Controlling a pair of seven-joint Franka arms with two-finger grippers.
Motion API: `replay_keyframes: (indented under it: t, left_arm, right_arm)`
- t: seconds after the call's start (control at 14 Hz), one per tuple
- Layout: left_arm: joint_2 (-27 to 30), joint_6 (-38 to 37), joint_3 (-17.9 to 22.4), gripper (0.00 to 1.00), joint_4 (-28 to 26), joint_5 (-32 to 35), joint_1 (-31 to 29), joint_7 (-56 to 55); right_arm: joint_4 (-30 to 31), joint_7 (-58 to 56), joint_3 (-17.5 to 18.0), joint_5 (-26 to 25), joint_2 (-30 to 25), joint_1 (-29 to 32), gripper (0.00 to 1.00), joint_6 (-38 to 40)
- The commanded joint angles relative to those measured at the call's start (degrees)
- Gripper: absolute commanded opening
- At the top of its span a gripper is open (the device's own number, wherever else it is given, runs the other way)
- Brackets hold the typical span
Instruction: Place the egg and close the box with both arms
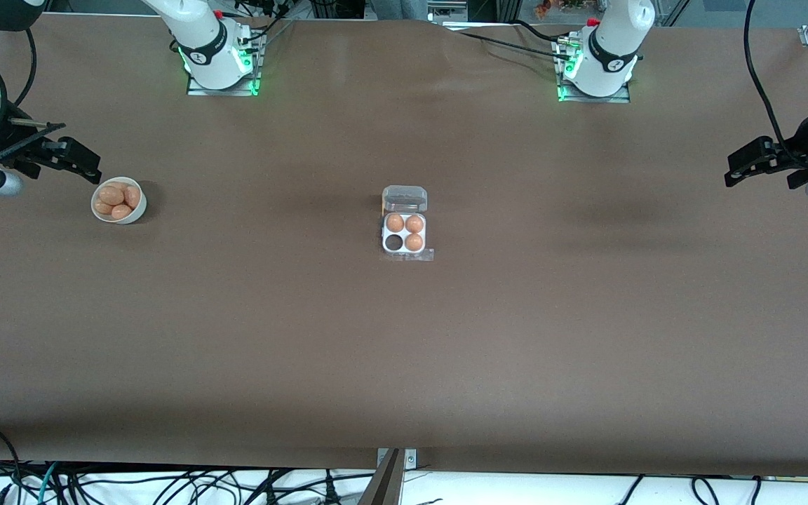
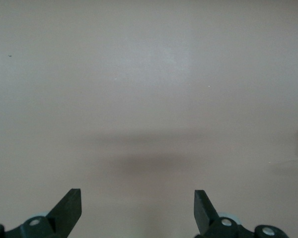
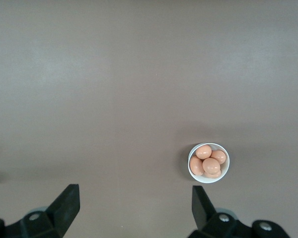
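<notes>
The small clear-plastic egg box [image 1: 405, 236] sits mid-table with its see-through lid [image 1: 405, 198] folded open; three tan-brown eggs fill its cells and one cell [image 1: 394, 243] is vacant. The round white bowl [image 1: 118, 200] holding more smooth brown eggs [image 1: 111, 195] stands well apart from it, toward the right arm's end of the brown table [image 1: 404, 351]. The right claw [image 1: 76, 163] hovers just beside that bowl, fingers spread and holding nothing. The left claw [image 1: 744, 163] waits over the left arm's end, fingers apart, holding nothing.
</notes>
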State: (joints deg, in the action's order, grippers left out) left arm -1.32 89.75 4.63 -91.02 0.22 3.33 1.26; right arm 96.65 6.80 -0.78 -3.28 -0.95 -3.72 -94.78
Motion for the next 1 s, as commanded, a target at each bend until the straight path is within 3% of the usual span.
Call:
replay_keyframes:
  t: [0.0, 0.93]
  left_arm:
    - [-0.18, -1.24, -0.06, 1.00, 1.19, 1.36, 0.01, -0.03]
    - [-0.09, -1.24, -0.06, 1.00, 1.28, 0.66, 0.01, 0.50]
  right_arm:
    - [-0.41, -0.65, 0.07, 0.03, -0.19, 0.21, 1.00, 1.00]
    - [-0.50, -0.74, 0.16, 0.03, -0.19, 0.29, 1.00, 1.08]
